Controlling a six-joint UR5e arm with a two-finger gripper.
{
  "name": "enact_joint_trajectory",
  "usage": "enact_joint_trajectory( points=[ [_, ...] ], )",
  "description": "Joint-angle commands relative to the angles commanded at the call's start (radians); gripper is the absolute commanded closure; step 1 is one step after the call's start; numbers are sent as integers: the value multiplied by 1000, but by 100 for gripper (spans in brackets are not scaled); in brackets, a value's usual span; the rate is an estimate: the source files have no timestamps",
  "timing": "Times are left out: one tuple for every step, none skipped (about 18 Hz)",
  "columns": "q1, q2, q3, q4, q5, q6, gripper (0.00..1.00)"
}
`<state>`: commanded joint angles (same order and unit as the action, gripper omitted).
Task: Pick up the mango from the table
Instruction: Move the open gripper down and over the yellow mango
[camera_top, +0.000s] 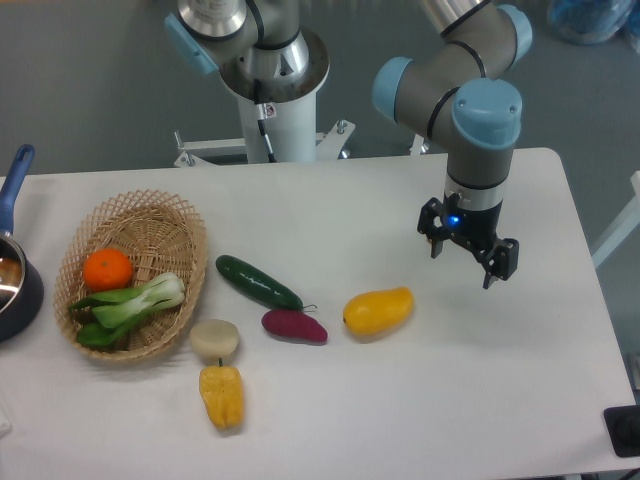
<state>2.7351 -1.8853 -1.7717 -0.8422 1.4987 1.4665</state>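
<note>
A lumpy yellow pepper (221, 396) lies nearest on the white bench (420, 420). Beyond it, the glossy oval mango (378, 311) lies beside a purple sweet potato (294, 326). The wicker basket (150, 225) holds an orange (107, 269) and greens (130, 305). Farther right, the gripper (467, 257) hangs empty, fingers open.

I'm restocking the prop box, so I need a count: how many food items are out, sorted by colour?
Yellow-orange: 2, the mango and the pepper
Orange: 1, the citrus in the basket
Green: 2, the cucumber and the bok choy
Purple: 1, the sweet potato
Pale cream: 1, the round item
Total: 7
</note>
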Motion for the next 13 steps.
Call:
enact_joint_trajectory(
  points=[
    [0,0,-2,2,0,0,0],
    [-2,2,-3,2,-2,-2,0],
    [-5,2,-6,2,0,-2,0],
    [-9,2,-12,2,-2,-3,0],
    [-12,0,-18,3,-5,-2,0],
    [-23,-3,-20,5,-5,3,0],
    [-38,-6,-20,9,-5,6,0],
    [-54,-11,-21,23,-5,5,0],
    [-60,-18,-29,31,-5,0,0],
    [-64,-20,-34,32,-5,-2,0],
    [-67,-20,-40,32,-6,-2,0],
    [-78,-21,-44,32,-3,-3,0],
    [-84,-28,-49,31,-2,-3,0]
  ],
)
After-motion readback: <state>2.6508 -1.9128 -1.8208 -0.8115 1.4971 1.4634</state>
